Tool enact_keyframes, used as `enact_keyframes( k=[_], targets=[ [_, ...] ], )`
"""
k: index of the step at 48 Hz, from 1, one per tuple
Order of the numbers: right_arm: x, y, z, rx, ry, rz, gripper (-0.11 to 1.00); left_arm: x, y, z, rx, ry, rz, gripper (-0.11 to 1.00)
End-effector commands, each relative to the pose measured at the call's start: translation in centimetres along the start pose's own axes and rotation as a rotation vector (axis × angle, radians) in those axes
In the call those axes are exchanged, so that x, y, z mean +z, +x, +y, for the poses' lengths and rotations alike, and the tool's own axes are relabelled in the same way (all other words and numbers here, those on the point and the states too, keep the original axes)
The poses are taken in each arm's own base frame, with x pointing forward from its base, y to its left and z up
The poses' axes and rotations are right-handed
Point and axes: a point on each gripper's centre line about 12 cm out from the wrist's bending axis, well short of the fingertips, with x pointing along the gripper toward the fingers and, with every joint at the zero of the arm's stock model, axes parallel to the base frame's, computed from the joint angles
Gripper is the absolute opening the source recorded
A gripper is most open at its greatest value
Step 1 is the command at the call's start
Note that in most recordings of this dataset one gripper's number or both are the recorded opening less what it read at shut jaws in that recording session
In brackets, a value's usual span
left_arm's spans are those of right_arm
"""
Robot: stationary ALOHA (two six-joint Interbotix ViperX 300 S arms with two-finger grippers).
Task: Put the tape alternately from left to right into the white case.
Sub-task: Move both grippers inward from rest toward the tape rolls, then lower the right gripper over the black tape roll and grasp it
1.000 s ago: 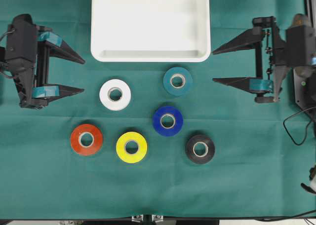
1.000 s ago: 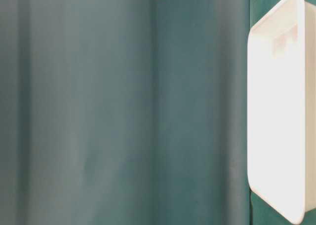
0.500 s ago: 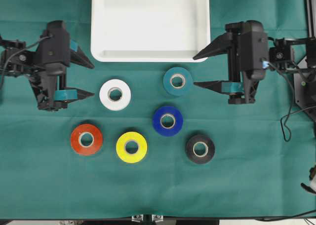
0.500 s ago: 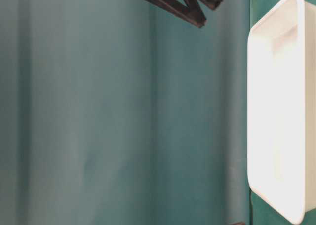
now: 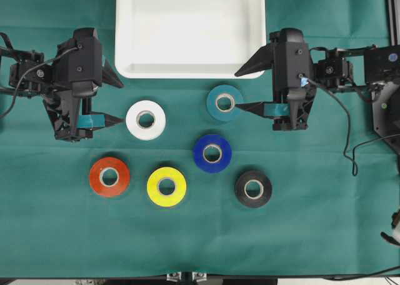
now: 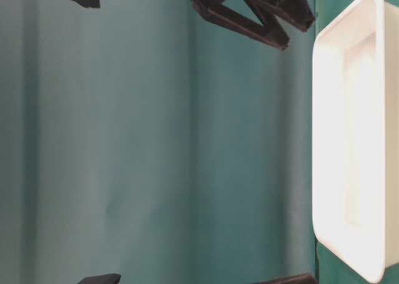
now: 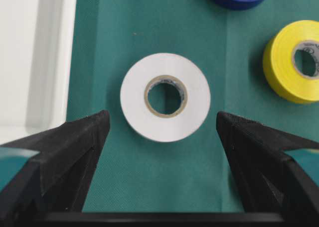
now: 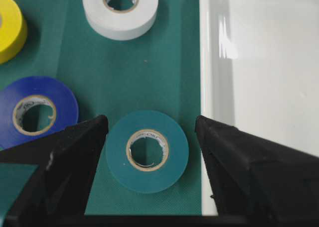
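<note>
Both arms have moved inward; left gripper (image 5: 115, 101) and right gripper (image 5: 240, 87) stand released. Six tape rolls lie outside one white case (image 5: 190, 71).

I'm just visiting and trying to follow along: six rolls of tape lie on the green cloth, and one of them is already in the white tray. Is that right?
Not quite. The six rolls are all on the green cloth; none is in the white case, which holds no roll yet. The overhead view shows this: the white roll and teal roll lie nearest it, still outside.
</note>
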Motion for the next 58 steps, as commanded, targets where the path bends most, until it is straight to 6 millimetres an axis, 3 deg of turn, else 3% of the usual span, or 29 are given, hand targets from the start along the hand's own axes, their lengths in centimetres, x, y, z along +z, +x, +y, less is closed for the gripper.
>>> enact_keyframes(
  k=[1, 41, 58],
  targets=[
    [1.2, -0.2, 0.0, 0.001, -0.001, -0.032, 0.81, 1.1, -0.4, -0.2, -0.004, 0.003, -0.032, 0.61],
    [1.3, -0.2, 0.3, 0.007, -0.003, -0.013, 0.81, 0.8, -0.3, -0.1, -0.003, 0.001, -0.026, 0.61],
    [1.2, -0.3, 2.7, 0.069, 0.006, -0.01, 0.81, 0.8, -0.3, -0.1, -0.003, 0.001, -0.024, 0.61]
  ],
)
